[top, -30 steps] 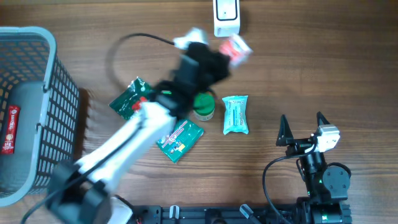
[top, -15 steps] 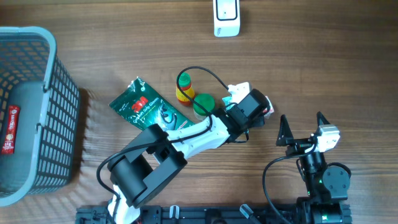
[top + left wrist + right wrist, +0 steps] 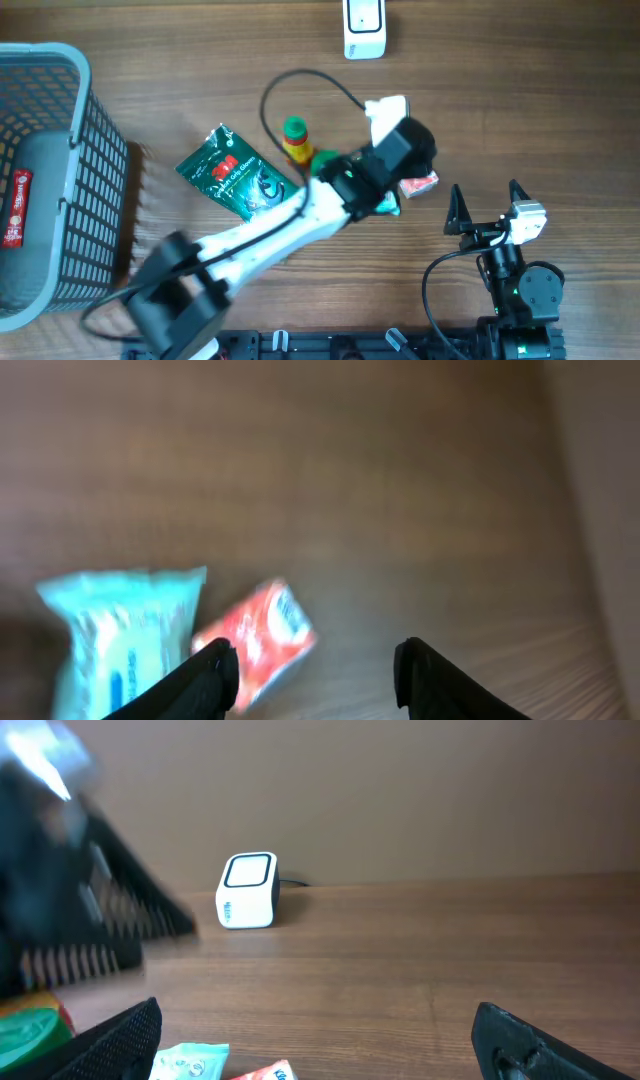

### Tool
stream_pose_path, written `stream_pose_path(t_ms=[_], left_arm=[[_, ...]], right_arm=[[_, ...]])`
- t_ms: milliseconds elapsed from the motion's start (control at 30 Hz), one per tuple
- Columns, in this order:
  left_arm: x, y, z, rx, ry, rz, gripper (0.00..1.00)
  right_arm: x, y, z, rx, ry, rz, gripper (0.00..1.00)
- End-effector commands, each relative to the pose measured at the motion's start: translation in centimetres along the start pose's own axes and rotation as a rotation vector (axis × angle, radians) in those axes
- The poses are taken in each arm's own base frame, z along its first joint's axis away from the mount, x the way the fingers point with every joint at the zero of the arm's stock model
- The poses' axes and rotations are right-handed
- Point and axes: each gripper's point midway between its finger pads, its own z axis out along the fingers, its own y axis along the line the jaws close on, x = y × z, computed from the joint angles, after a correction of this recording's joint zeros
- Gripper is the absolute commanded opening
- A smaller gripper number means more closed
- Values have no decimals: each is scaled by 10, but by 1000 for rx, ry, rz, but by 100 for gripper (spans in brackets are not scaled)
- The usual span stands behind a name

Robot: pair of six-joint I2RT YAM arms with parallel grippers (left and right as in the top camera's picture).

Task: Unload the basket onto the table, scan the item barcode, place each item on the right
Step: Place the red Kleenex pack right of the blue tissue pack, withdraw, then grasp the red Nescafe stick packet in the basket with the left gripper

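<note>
Red packet [image 3: 418, 184] lies flat on the table [image 3: 560, 90], right of centre, just beside the teal wipes pack [image 3: 120, 630]. Nothing holds it. Left gripper [image 3: 313, 655] hangs over it, jaws apart, part of it showing between them. Right gripper [image 3: 485, 195] sits at the packet's 4 o'clock, jaws wide, empty. Scanner [image 3: 363, 28] stands toward its 12 o'clock, well apart. Expect the packet to be light, thin, crinkly and probably slick. Pinch it across a sealed end so you keep the printed face clear.
</note>
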Motion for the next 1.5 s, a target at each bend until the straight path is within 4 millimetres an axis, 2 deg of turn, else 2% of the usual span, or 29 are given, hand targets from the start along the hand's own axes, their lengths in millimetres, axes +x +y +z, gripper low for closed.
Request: stream_pose_path(t_ms=[0,67,100,167,233,300,333,400,467,500,567,633,700,733,867,933,967,1033,1100,1200,1300,1333,1433,1467], left_arm=[[-81,-6,-58,14,-196,63,61],[-134,14,-102,-56,-334,47,63],[-153,24,-122,-88,-384,46,64],[-182,44,-160,-148,-463,23,64],[-216,72,-217,-228,-565,-30,65],[-238,98,-264,-292,-647,-86,65],[-249,121,-294,-348,-704,-128,66],[-257,160,-336,-440,-778,-203,68],[-253,211,-376,-555,-849,-367,74],[-248,233,-390,-602,-874,-453,77],[-228,290,-425,-747,-933,-665,87],[-204,335,-447,-868,-933,-829,94],[-185,373,-457,-955,-897,-935,100],[-177,391,-458,-982,-877,-984,100],[-146,453,-452,-1061,-769,-1135,100],[-142,482,-442,-1087,-672,-1078,100],[-145,494,-431,-1091,-592,-975,100],[-145,513,-414,-1115,-446,-801,94],[-137,533,-397,-1135,-315,-686,96],[-129,557,-376,-1138,-186,-607,99],[-110,583,-349,-1126,-19,-539,99],[-103,588,-341,-1118,34,-523,97],[-89,600,-329,-1113,133,-484,76],[-86,604,-330,-1132,144,-486,76]], right_arm=[[0,-1,0,6,-3,17,100],[0,-1,0,6,-3,17,100],[0,-1,0,6,-3,17,100],[0,-1,0,5,-3,17,100],[0,-1,0,6,-3,17,100],[0,-1,0,6,-3,17,100],[0,-1,0,6,-3,17,100],[0,-1,0,6,-3,17,100],[0,-1,0,6,-3,17,100],[0,-1,0,6,-3,17,100],[0,-1,0,6,-3,17,100],[0,-1,0,6,-3,17,100],[0,-1,0,6,-3,16,100],[0,-1,0,6,-3,17,100],[0,-1,0,6,-3,17,100],[0,-1,0,6,-3,17,100],[0,-1,0,6,-3,17,100],[0,-1,0,6,-3,17,100],[0,-1,0,6,-3,16,100],[0,-1,0,6,-3,17,100],[0,-1,0,6,-3,16,100],[0,-1,0,6,-3,17,100],[0,-1,0,6,-3,17,100],[0,-1,0,6,-3,17,100]])
